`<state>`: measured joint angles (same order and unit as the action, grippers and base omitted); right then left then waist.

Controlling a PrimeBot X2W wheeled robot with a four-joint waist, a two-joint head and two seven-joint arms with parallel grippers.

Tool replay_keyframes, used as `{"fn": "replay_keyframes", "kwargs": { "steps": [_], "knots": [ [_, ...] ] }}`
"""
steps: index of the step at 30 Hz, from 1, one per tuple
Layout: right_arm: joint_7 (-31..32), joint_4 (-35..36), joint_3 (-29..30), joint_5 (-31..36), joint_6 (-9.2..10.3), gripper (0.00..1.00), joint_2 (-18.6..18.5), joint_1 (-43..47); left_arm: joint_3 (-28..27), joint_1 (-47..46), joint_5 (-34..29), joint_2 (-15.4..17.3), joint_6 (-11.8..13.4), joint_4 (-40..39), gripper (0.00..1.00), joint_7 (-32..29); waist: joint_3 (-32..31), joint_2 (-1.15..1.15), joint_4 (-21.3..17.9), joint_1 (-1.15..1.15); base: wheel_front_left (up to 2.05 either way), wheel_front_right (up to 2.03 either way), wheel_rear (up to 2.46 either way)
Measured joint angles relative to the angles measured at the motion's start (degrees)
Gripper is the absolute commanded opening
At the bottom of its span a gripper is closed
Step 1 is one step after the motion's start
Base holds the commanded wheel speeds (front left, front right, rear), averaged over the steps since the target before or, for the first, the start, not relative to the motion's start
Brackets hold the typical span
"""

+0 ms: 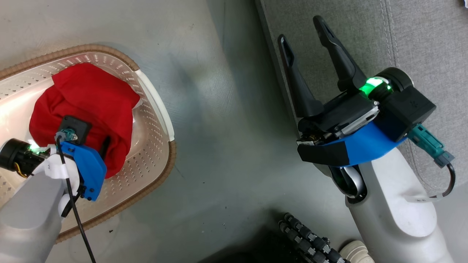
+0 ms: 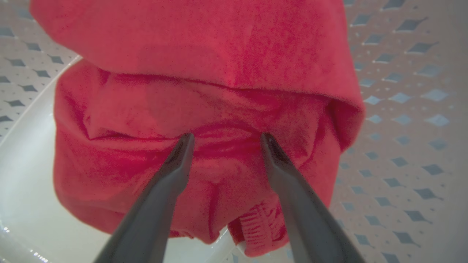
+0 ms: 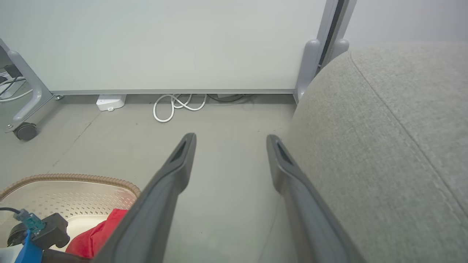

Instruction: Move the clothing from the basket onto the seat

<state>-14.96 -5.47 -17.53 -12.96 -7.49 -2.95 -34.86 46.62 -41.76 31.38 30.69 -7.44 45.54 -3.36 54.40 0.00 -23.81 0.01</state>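
While my left gripper (image 2: 226,140) hangs wide open over the clothing (image 2: 204,91), I'm setting up the grab.
The red heap lies in the basket (image 1: 148,153), right at its fingertips; I'd press deeper, then close on a thick fold. Right gripper (image 1: 299,28) open, empty, the seat (image 1: 420,44) just beside it.

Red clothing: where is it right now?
In the head view the red clothing lies in the basket on the floor at the left, the open jaws of the left gripper right over it; the grey seat is off to the right.
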Motion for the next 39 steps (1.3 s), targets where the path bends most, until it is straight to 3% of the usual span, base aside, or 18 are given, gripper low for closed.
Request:
{"fn": "replay_keyframes", "kwargs": {
  "steps": [7, 19, 33, 39],
  "knots": [
    [-0.02, 0.81, -0.51, -0.76, 0.0, 1.0, 0.0, 0.13, 4.26, -0.98, 2.56, 0.71, 0.0, 0.7, 1.0, -4.97, 0.05, 0.0, -0.13, 0.0, 0.0, 0.0, 0.0],
    [-0.03, 1.8, -0.37, -1.36, 0.0, 1.0, 0.01, 0.48, 12.25, -4.42, 1.36, 3.15, 0.0, 1.4, 1.0, -12.01, 0.56, 0.0, 0.08, -0.01, 0.0, 0.0, 0.0],
    [-0.05, 2.13, -1.04, -3.93, 0.0, 1.0, 0.01, 0.29, 17.61, -5.39, 11.31, 11.29, 0.0, -10.12, 1.0, -12.1, 0.17, 0.0, -1.15, -0.01, 0.0, 0.0, 0.0],
    [-0.05, 1.87, -1.59, -4.86, 0.0, 1.0, 0.01, 0.32, 18.39, -5.39, 13.91, 11.76, 0.0, -13.15, 1.0, -11.07, -0.72, 0.0, -2.0, -0.01, 0.0, 0.0, 0.0]
  ]
}}
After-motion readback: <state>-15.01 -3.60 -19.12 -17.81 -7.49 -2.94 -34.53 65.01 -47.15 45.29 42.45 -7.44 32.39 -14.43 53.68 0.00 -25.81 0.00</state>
